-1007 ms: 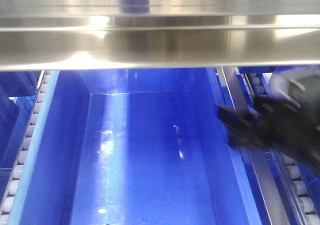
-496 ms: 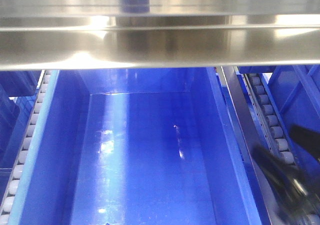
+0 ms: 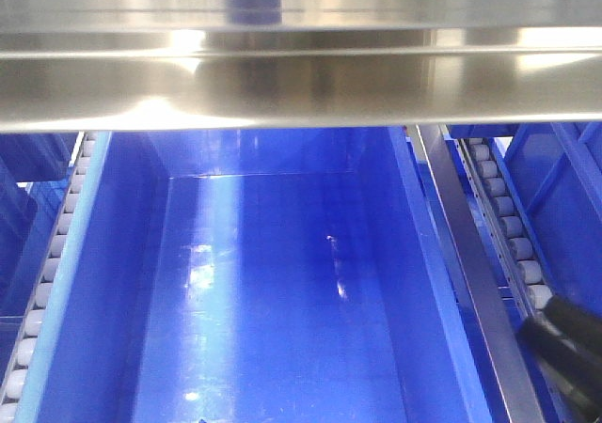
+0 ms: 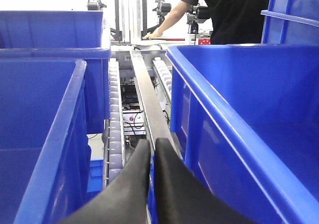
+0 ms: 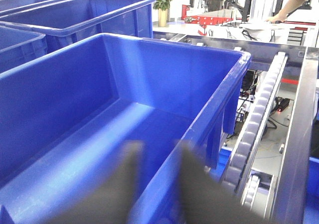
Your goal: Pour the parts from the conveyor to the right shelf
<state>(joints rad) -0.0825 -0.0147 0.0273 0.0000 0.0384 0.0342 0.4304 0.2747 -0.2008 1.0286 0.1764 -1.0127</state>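
Observation:
A large blue bin (image 3: 132,254) fills the front view under a steel shelf beam (image 3: 301,75); its floor is bare and no parts show in any view. My right gripper (image 5: 159,149) is blurred and open, and its fingers straddle the bin's right wall rim (image 5: 219,99) without clamping it. My right arm (image 3: 569,348) shows as a black shape at the lower right of the front view. My left gripper (image 4: 152,147) is shut and empty. It hangs over the steel rail (image 4: 147,104) between two blue bins (image 4: 40,114) (image 4: 249,109).
Roller tracks run beside the bins (image 3: 508,226) (image 4: 114,114) (image 5: 259,119). More blue bins stand at the far left (image 5: 84,15). A person in a black shirt (image 4: 234,10) stands at a table beyond the conveyor's end.
In the front view my right arm has dropped from the middle right, beside the bin's wall, to the lower right corner. The bin has not moved.

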